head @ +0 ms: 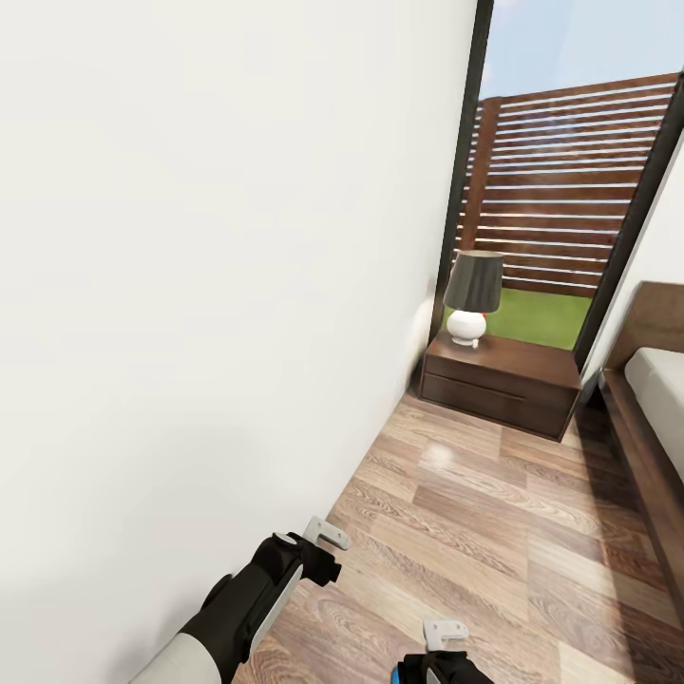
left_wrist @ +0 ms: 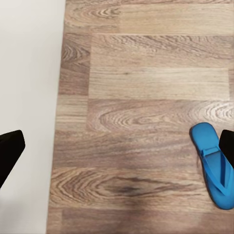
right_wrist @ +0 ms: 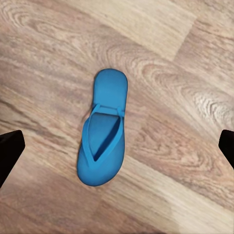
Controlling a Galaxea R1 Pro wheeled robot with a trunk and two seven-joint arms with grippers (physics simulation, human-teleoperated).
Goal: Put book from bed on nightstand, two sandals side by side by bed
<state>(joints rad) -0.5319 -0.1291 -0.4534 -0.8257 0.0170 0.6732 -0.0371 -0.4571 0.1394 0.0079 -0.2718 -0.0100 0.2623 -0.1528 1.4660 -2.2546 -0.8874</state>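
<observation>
The wall [head: 190, 285] takes up most of the head view's left side, with the plank floor [head: 494, 532] running along it to a dark-framed window [head: 560, 190]. Under the window stands the nightstand [head: 502, 380], carrying a lamp [head: 472, 296]. The bed [head: 655, 399] shows at the right edge as a strip of dark frame and off-white mattress. The book cannot be seen here.

One blue sandal [right_wrist: 104, 133] lies flat on the floor, strap up, directly below the right pincer [right_wrist: 117, 146], whose dark fingertips sit wide apart at the frame edges with nothing between them. The left wrist view catches the same or another sandal [left_wrist: 214, 163] at its edge, with the left pincer [left_wrist: 117, 146] likewise spread and empty, close to the wall.

My judgement is that a pickup of the sandal is being lined up. The risks: the sandal is thin and flat, so the fingers may scrape the floor or push it away instead of gripping; closing across the strap alone could let it swing or slip. The left arm is near the wall and could brush it.
</observation>
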